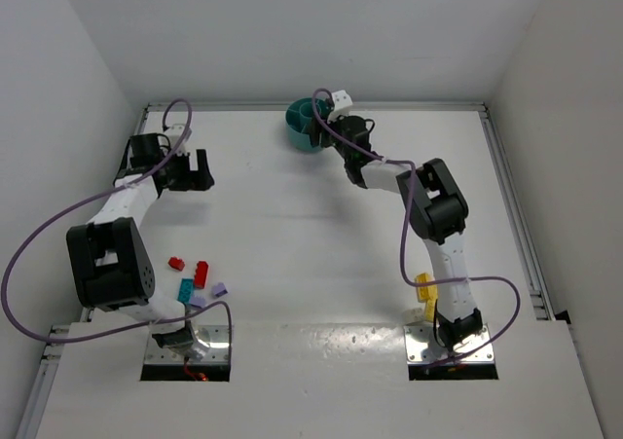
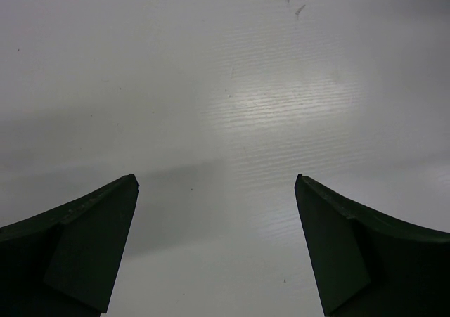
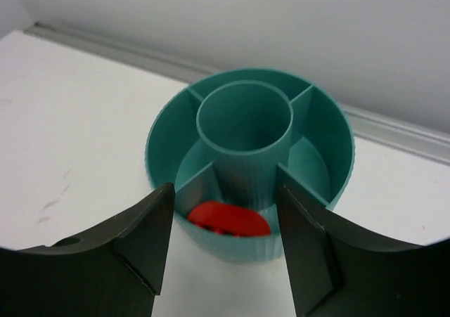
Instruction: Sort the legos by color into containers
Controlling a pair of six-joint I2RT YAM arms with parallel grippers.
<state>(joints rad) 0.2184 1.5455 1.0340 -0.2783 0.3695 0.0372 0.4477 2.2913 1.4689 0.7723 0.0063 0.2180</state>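
The fingers (image 3: 140, 254) of the right tool (image 3: 225, 197) fill the lower edge of the right wrist view, spread apart with nothing between them. This tool hangs over the teal divided bowl (image 3: 337, 141), which stands at 12 o'clock on the table (image 1: 292, 215). One sorted red brick (image 3: 228, 220) lies in the bowl's 6 o'clock compartment. The left tool (image 2: 216, 190) is likewise spread and empty, above bare table at 10 o'clock.

Hazards: the right fingers sit close to the bowl rim, so a sideways retreat may strike the rim and shift or tip the bowl. The loose bricks are tiny and clustered, so a descending finger may scatter neighbours or pinch two colours together.

Count: one bowl, four outer compartments, one central ring (image 3: 244, 117). At 8 o'clock: two loose red bricks (image 1: 176, 263), one teal brick (image 1: 185, 288), one pale purple brick (image 1: 219, 289). A possible second purple piece is too small to confirm. At 4 o'clock: yellow bricks (image 1: 424, 285), apparently two, partly hidden by the right arm.
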